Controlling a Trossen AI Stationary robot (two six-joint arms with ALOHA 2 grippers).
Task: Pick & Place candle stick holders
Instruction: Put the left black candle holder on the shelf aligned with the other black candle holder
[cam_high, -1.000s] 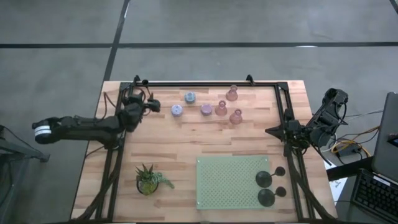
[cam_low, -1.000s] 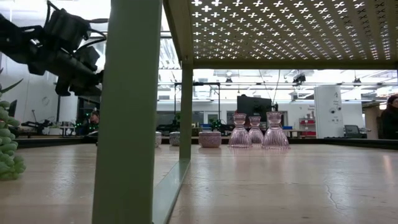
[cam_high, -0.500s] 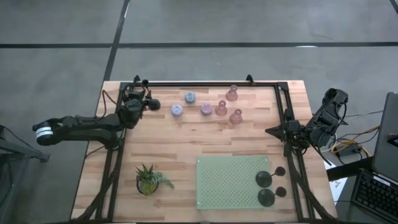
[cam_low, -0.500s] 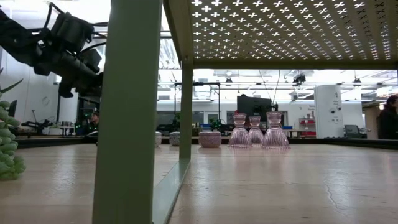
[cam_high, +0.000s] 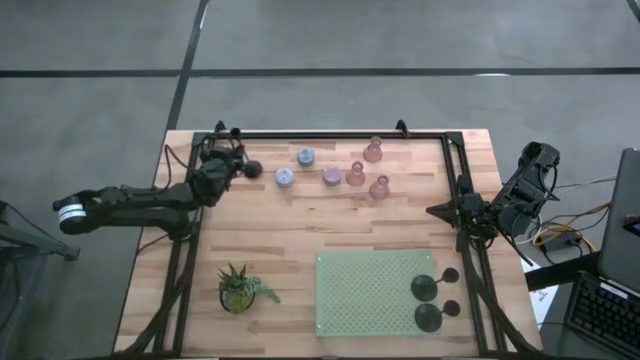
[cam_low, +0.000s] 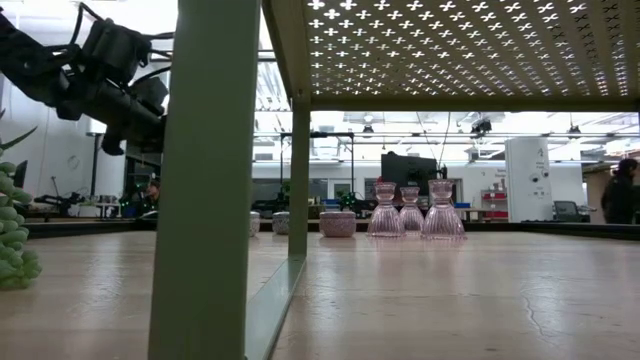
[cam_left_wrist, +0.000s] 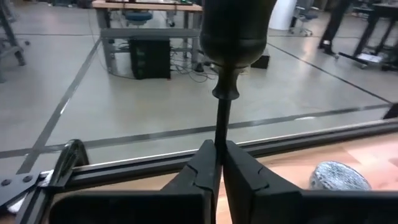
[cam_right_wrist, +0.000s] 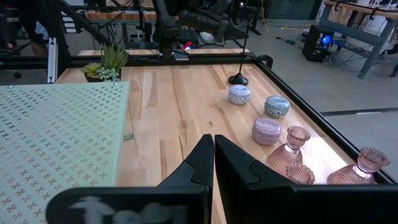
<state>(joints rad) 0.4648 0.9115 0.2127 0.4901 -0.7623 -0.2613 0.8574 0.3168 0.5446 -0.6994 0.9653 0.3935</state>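
Observation:
A black candle stick holder (cam_high: 253, 170) with a thin stem stands at the table's far left, and my left gripper (cam_left_wrist: 219, 155) is shut on it. Its round base (cam_right_wrist: 238, 79) shows on the wood in the right wrist view. Three pink bell-shaped holders (cam_high: 373, 151) (cam_high: 355, 175) (cam_high: 379, 187) and three short round lilac and pale-blue ones (cam_high: 305, 156) (cam_high: 285, 178) (cam_high: 331, 177) stand along the far side. Two more black holders (cam_high: 425, 288) (cam_high: 430, 317) rest on the green shelf (cam_high: 360, 300). My right gripper (cam_right_wrist: 213, 146) waits shut at the right edge. My left gripper pinches the black holder's thin stem (cam_left_wrist: 220, 124) between its two fingertips, below the cup (cam_left_wrist: 235, 31) at the top. The fingers come level from the table's left and lie across the upright stem. The base seems to rest on the table.
A small green potted plant (cam_high: 238, 288) stands near the left front. The green perforated shelf fills the near right. A black frame (cam_high: 330, 134) runs along the far edge and both sides of the table. Bare wood lies in the middle.
My left gripper has shifted a little toward the far edge and has shut its fingers on the black holder's stem. The holder stays upright in about the same place.

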